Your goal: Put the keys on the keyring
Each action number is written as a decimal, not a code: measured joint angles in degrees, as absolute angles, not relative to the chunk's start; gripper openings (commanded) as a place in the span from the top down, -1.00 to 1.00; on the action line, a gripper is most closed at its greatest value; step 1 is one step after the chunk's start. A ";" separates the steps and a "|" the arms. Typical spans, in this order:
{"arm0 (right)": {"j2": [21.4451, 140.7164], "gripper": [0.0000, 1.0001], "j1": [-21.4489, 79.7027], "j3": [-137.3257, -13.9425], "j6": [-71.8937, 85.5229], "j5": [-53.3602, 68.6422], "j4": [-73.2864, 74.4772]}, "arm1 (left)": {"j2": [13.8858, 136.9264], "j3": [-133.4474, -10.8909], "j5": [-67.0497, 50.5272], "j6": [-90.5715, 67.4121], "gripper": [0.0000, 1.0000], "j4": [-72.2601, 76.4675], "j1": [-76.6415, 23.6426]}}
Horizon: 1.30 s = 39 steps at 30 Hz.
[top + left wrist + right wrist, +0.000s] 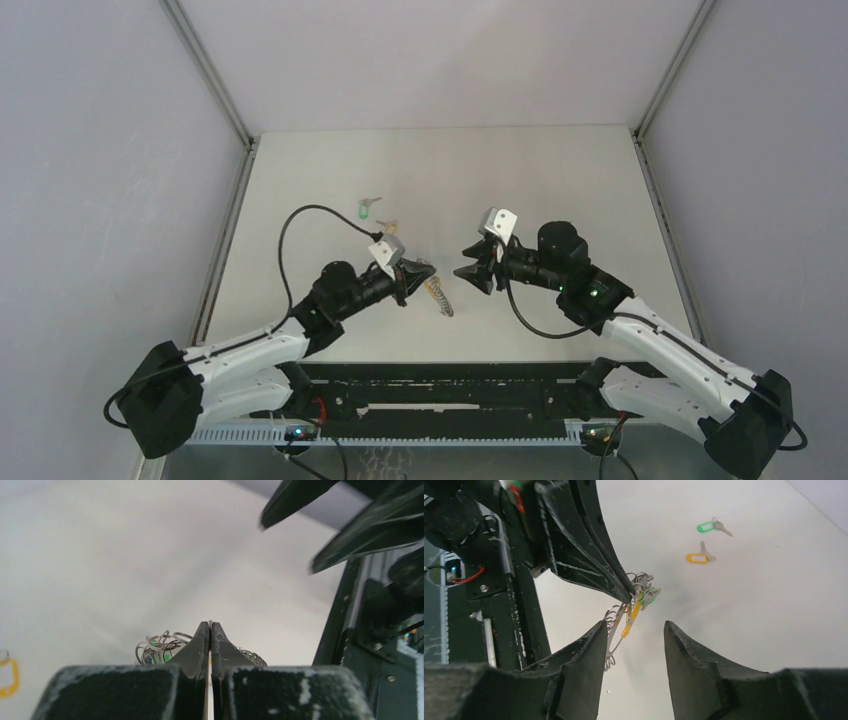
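The worktop (pixel 560 180) is a pale, matte white slab, smooth and bare-looking under both my arms.

My left gripper (pixel 426 268) is pressed fully closed. In its own wrist view the two black, tapered fingers meet along a thin seam with no gap, their plastic scuffed and dusty grey at the base. It has the keyring (pixel 438 297) pinched at the very tips. The keyring hangs below and just ahead of those tips as a tangle of thin, silvery wire loops and spring-like coils, glinting, with a slim yellow-orange tag dangling in it and a speck of green among the loops. I cannot tell whether its lower end touches the worktop.

My right gripper (pixel 468 275) faces the left one tip to tip, close but apart. Its jaws stand about half spread, holding nothing. The two broad, wedge-shaped black fingers frame the keyring, which hangs just beyond and between them.

Well beyond my left gripper, towards the far side of the worktop, two of the keys lie flat and loose. The green-tagged key (pixel 706 527) has a glossy rounded rectangular plastic tag and a tiny silver blade. The orange-tagged key (pixel 698 558) lies near it, closer to my grippers, with the same rounded rectangular outline.
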<state>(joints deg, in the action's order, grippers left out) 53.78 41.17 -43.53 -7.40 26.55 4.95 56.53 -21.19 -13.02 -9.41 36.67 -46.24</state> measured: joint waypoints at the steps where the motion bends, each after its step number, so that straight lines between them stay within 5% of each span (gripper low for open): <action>1: 52.86 0.05 41.17 -42.76 -7.29 25.21 4.97 | 57.82 -21.91 -12.19 -9.34 0.99 34.37 -46.26; 18: 38.57 -0.23 39.75 -40.97 -2.46 3.68 12.49 | 89.97 -45.78 -8.71 -8.86 0.81 21.82 -46.24; 26: 33.80 -0.28 38.20 -39.72 -0.58 -2.76 15.40 | 103.04 -54.81 -8.69 -9.52 0.29 21.89 -46.19; 35: 31.16 -0.40 36.60 -39.68 1.21 -6.52 17.91 | 97.03 -53.89 -6.26 -11.20 -0.17 21.45 -43.97; 36: 31.00 -0.44 36.42 -39.68 1.45 -6.76 17.98 | 94.76 -53.17 -5.65 -11.46 -0.26 21.50 -43.48; 38: 30.48 -0.95 35.94 -39.68 2.02 -7.49 18.37 | 88.25 -50.96 -3.95 -12.56 -0.39 21.43 -42.13; 39: 30.09 -0.99 35.64 -39.68 2.48 -7.92 18.74 | 85.43 -50.17 -3.11 -12.97 -0.42 21.15 -41.54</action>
<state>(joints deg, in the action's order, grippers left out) 30.09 35.64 -39.68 2.48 -7.92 18.74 85.43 -50.17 -3.11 -12.97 21.15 -41.54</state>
